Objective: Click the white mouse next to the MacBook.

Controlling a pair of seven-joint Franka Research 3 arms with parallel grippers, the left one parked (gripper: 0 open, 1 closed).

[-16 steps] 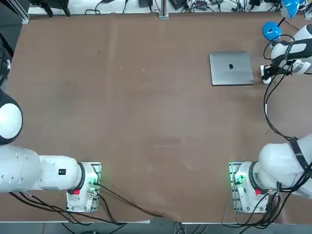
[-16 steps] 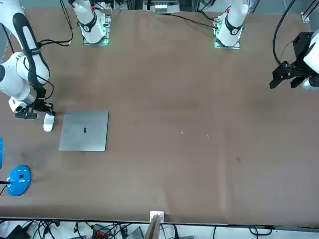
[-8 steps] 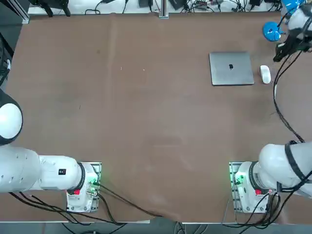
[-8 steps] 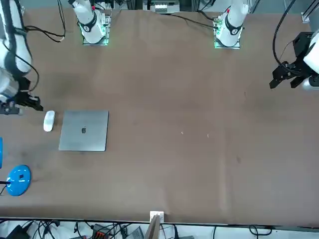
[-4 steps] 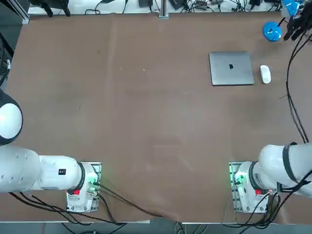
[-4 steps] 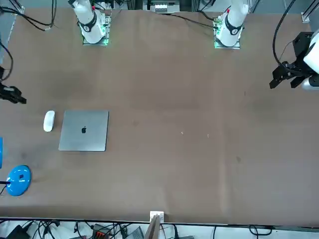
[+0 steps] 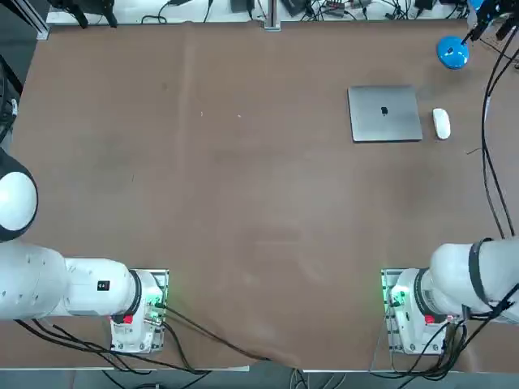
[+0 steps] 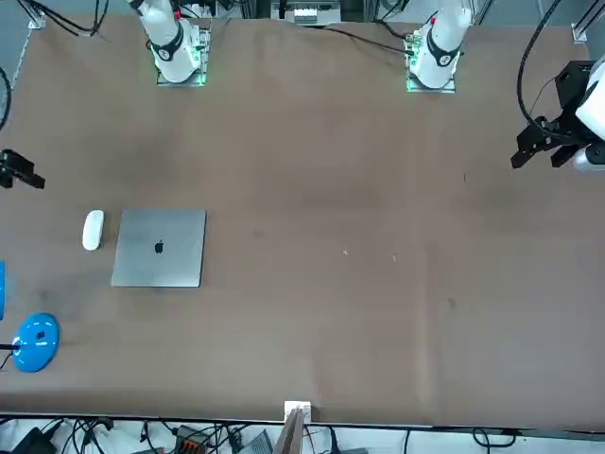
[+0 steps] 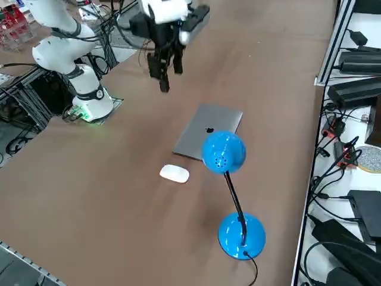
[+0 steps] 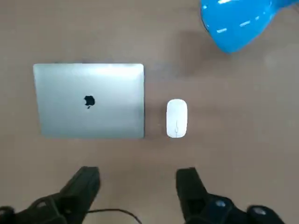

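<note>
The white mouse lies flat on the brown table just beside the closed silver MacBook, on the side nearer the table's right edge. My right wrist view looks down on the mouse and the MacBook from well above. My right gripper is open with nothing between its fingers and touches neither. In the right side view the gripper hangs high over the table, behind the MacBook and the mouse. From the front, only its dark tip shows at the left edge.
A blue desk lamp stands on its round base near the far right corner, close to the mouse. Its head shows in the right wrist view. Cables and power bricks lie past the table's edge.
My right gripper was down at the mouse two seconds ago. It has since lifted high and drawn off toward the far right corner, leaving the mouse uncovered and in the same place.
</note>
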